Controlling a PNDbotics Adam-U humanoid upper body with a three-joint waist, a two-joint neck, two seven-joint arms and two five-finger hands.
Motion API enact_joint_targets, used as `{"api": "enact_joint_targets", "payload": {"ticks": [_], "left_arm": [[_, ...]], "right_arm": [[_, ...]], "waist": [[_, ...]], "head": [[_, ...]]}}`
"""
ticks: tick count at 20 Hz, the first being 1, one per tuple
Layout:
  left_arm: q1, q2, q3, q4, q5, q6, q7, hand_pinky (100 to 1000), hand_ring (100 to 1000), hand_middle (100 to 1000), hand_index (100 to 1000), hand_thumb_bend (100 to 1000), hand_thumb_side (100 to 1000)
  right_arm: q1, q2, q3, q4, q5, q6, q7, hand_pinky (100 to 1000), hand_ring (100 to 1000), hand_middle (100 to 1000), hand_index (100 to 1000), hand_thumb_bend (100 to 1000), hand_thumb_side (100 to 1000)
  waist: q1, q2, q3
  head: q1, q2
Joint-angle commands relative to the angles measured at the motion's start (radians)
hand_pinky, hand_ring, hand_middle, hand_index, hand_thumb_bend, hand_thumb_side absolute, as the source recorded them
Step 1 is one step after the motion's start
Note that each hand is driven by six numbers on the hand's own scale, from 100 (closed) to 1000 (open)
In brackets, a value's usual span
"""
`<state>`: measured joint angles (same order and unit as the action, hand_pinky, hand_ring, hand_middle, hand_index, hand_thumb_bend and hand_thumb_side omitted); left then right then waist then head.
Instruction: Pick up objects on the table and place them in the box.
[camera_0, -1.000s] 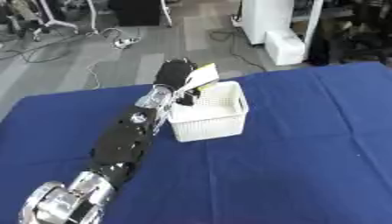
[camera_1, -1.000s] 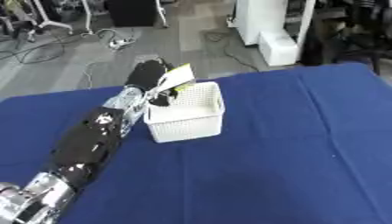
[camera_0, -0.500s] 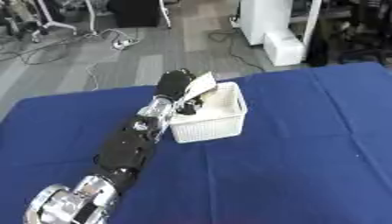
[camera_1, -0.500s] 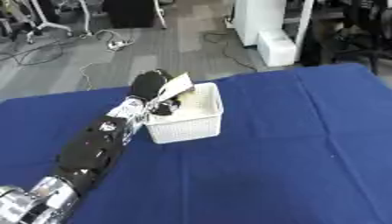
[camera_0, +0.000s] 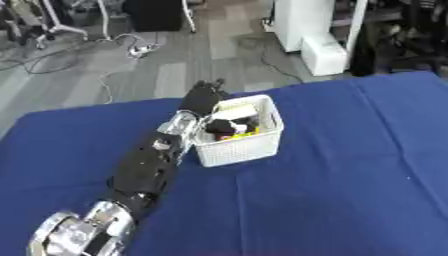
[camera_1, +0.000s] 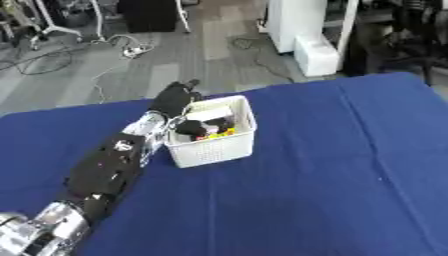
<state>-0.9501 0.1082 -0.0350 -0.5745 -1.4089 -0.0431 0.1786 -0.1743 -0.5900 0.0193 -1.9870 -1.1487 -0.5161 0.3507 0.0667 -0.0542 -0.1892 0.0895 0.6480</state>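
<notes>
The white perforated plastic basket (camera_0: 238, 149) sits left of centre on the blue tablecloth (camera_0: 350, 165), holding a box with a white side and yellow and dark print. The left hand (camera_0: 199, 98) hovers at its far-left rim; the fingers are released.

White mesh box (camera_0: 241, 145) sits upright on blue cloth, holding a white, black, yellow object (camera_0: 231, 123).

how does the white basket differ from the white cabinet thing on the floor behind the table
The white basket stands on the blue table; the white cabinet stands on the grey floor beyond it. The basket has perforated walls and an open top that shows a dark, yellow and white thing inside; the cabinet's faces are plain and solid. The left hand is at the basket's far left rim; nothing touches the cabinet. Both are white and boxy.
</notes>
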Motion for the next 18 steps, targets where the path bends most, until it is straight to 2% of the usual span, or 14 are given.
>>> {"api": "enact_joint_targets", "payload": {"ticks": [1,5,7,8,9,10,12,13,14,16,17,18], "left_arm": [[-0.034,0.020,0.002,-0.060,0.054,-0.012,0.029,1000,892,997,824,713,983],[-0.039,0.027,-0.019,-0.149,0.192,-0.044,0.079,979,847,994,846,712,928],[-0.039,0.036,-0.044,-0.215,0.279,-0.065,0.088,929,803,974,844,689,897],[-0.036,0.042,-0.058,-0.255,0.328,-0.071,0.088,858,737,919,807,626,898],[-0.031,0.050,-0.074,-0.297,0.379,-0.074,0.083,815,697,900,803,600,897],[-0.025,0.057,-0.090,-0.341,0.433,-0.076,0.070,730,623,850,784,589,876],[-0.009,0.075,-0.121,-0.447,0.545,-0.073,0.053,523,501,748,721,507,786],[0.000,0.086,-0.137,-0.502,0.606,-0.068,0.049,595,545,788,740,534,816],[0.009,0.095,-0.150,-0.560,0.668,-0.063,0.052,372,398,631,686,427,710],[0.039,0.113,-0.176,-0.685,0.790,-0.049,0.066,270,317,559,648,391,653],[0.064,0.118,-0.183,-0.760,0.845,-0.040,0.082,270,317,559,648,391,653],[0.091,0.120,-0.186,-0.838,0.888,-0.033,0.103,171,255,493,595,362,582]], "right_arm": [[-0.013,-0.023,-0.007,-0.013,-0.001,0.002,0.001,298,453,447,531,100,1000],[-0.010,-0.024,-0.007,-0.013,0.000,0.000,0.001,298,453,447,531,100,1000],[-0.008,-0.025,-0.008,-0.013,0.001,-0.001,0.002,298,453,447,531,100,1000],[-0.007,-0.026,-0.008,-0.013,0.002,-0.002,0.002,298,453,447,531,100,1000],[-0.006,-0.026,-0.008,-0.013,0.002,-0.003,0.001,298,453,447,531,100,1000],[-0.005,-0.027,-0.009,-0.013,0.003,-0.004,0.001,298,453,447,531,100,1000],[-0.002,-0.028,-0.010,-0.013,0.005,-0.006,0.001,298,453,447,531,100,1000],[0.000,-0.029,-0.010,-0.013,0.006,-0.006,0.001,298,453,447,531,100,1000],[0.001,-0.029,-0.011,-0.013,0.007,-0.008,0.001,298,453,446,531,100,1000],[0.004,-0.029,-0.013,-0.013,0.009,-0.012,-0.001,298,453,446,531,100,1000],[0.006,-0.029,-0.015,-0.013,0.010,-0.014,-0.002,298,453,446,531,100,1000],[0.008,-0.029,-0.016,-0.013,0.012,-0.016,-0.003,298,453,446,531,100,1000]], "waist": [[-0.005,-0.010,0.001],[-0.005,-0.011,0.003],[-0.005,-0.012,0.005],[-0.005,-0.013,0.007],[-0.004,-0.013,0.008],[-0.004,-0.014,0.009],[-0.003,-0.014,0.013],[-0.003,-0.014,0.015],[-0.003,-0.014,0.018],[-0.003,-0.013,0.023],[-0.003,-0.013,0.026],[-0.004,-0.012,0.029]], "head": [[0.001,-0.015],[0.003,-0.015],[0.003,-0.015],[0.004,-0.015],[0.005,-0.016],[0.005,-0.017],[0.006,-0.019],[0.007,-0.020],[0.006,-0.020],[0.003,-0.021],[0.001,-0.022],[-0.002,-0.024]]}}
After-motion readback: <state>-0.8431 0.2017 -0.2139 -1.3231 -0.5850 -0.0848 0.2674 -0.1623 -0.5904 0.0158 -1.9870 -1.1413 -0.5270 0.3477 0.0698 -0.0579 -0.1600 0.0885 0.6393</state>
